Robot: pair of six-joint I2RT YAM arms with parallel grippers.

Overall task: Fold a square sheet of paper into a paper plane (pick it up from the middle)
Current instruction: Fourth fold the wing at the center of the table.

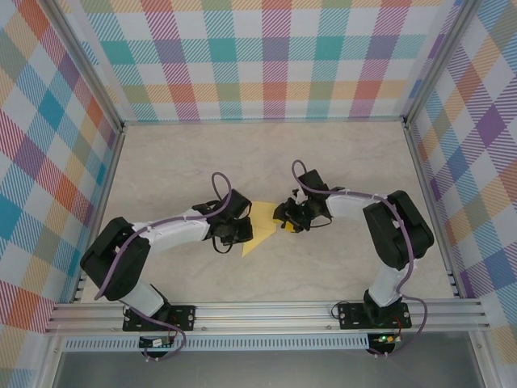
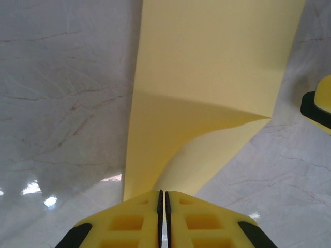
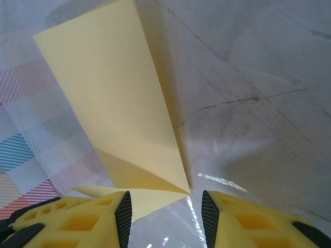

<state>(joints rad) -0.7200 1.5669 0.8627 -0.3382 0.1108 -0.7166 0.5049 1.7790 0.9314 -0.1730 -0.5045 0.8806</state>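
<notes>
Paper thin, yellow, sharply creased, pinched in left gripper, marbled tabletop

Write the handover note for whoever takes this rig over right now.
Left end effector: shut, pinching one edge of the square sheet of paper.
Right end effector: open, with a folded corner of the sheet between its fingers, not clamped.
Paper: mid-table, between the two arms; it seems partly lifted off the surface.
Done: the sheet is gripped and has at least one fold, with a flap doubled over.
Left: the remaining folds; it is not a pointed dart yet.
</notes>
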